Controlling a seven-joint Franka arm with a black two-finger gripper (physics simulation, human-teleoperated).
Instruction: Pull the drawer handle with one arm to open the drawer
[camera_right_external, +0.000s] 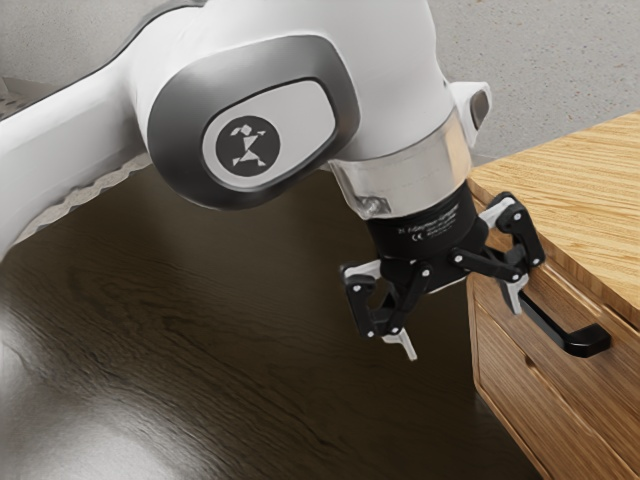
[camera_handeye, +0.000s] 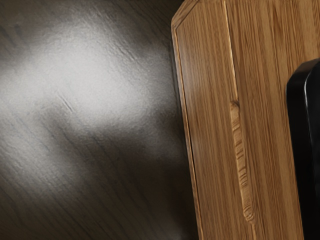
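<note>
A light wooden cabinet stands at the exterior view's right, and its upper drawer front carries a black bar handle. My black gripper hangs open beside the cabinet's corner. One fingertip is at the handle's end nearest the arm, and the other fingertip is out over the dark surface. Nothing is held between them. In the wrist view the wooden drawer front is close under my hand, with the black handle at its far side.
A dark wood-grain surface spreads out to the exterior view's left of the cabinet. A pale speckled floor lies behind. My white arm covers the upper part of the exterior view.
</note>
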